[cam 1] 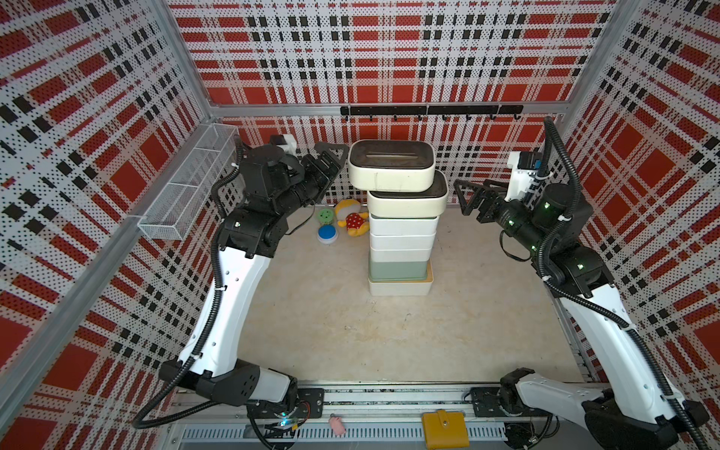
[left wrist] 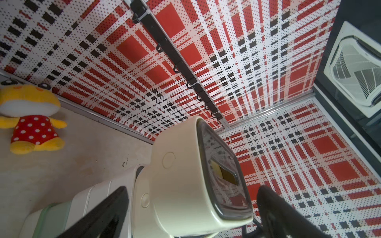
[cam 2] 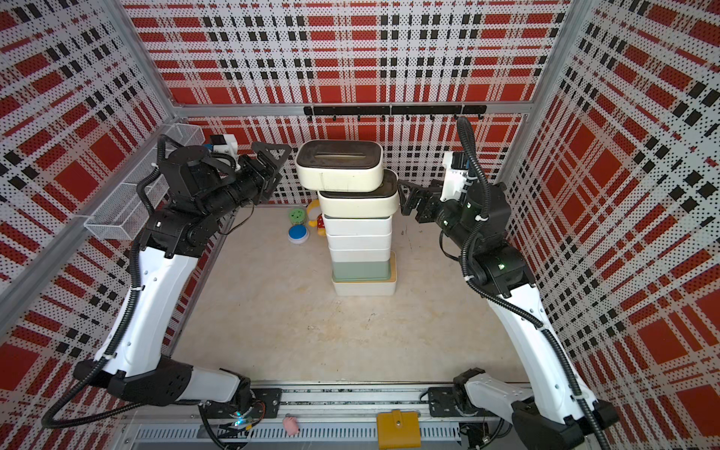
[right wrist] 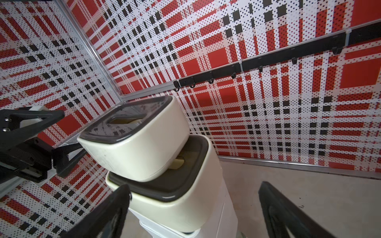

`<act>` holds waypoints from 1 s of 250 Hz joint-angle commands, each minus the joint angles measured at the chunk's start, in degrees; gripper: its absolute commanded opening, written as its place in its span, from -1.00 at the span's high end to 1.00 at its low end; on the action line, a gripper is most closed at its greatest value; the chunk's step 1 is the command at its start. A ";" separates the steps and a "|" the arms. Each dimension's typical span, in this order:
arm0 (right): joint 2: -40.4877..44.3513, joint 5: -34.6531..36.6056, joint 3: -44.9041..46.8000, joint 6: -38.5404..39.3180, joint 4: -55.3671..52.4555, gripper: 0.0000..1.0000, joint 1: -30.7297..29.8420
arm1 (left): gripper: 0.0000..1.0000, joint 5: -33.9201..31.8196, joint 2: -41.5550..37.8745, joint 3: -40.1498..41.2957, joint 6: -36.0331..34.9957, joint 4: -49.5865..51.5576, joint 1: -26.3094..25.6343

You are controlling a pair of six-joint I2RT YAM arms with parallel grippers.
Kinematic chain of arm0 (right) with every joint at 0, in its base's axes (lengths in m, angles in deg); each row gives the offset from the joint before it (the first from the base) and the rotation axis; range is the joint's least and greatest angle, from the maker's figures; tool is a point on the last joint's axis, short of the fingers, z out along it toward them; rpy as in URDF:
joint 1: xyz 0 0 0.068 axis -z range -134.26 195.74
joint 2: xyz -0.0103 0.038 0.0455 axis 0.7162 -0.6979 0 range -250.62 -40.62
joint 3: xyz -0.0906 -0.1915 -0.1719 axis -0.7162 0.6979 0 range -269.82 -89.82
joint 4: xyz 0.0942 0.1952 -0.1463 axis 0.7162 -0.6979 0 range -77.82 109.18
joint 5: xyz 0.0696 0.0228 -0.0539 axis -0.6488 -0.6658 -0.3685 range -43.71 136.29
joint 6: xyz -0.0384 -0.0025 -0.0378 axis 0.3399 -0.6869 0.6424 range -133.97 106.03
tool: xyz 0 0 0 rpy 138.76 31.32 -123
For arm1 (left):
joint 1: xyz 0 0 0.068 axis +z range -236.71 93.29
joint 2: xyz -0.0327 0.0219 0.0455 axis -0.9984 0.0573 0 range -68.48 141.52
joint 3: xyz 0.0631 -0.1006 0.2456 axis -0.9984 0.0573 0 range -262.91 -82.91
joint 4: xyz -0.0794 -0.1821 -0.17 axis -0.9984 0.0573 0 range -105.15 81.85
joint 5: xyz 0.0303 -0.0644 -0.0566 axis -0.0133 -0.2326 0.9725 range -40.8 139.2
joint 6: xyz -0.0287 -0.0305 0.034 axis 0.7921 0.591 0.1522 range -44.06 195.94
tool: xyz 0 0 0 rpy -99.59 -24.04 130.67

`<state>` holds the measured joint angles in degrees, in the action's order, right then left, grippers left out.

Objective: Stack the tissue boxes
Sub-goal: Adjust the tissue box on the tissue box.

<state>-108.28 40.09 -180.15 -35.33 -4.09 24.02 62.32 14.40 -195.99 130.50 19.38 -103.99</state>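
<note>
In both top views the tissue boxes stand in one tall stack on the floor. At its foot is a white box with a bamboo lid, then a pale-green box and white boxes. Above them sits a cream box with a dark lid. The top cream box overhangs it to the left. My left gripper is open at the top box's left end. My right gripper is open beside the second box's right end.
A yellow plush toy, a green disc and a blue disc lie behind the stack to the left. A wire basket hangs on the left wall, a hook rail on the back wall. A yellow wallet lies at the front rail.
</note>
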 commanded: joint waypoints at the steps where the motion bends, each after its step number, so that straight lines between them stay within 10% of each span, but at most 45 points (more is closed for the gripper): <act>1: -2.46 -4.11 -4.91 -3.52 -0.95 -0.99 0.26 | -0.99 2.74 2.39 -4.79 -8.64 2.31 1.38; 250: -19.61 -19.40 -21.75 -17.93 -0.90 -0.99 0.42 | -0.99 14.64 16.68 -21.29 -19.55 3.64 -1.63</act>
<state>-127.78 21.88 -200.08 -52.75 -7.65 24.24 74.85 29.96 -215.74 111.75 25.19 -104.10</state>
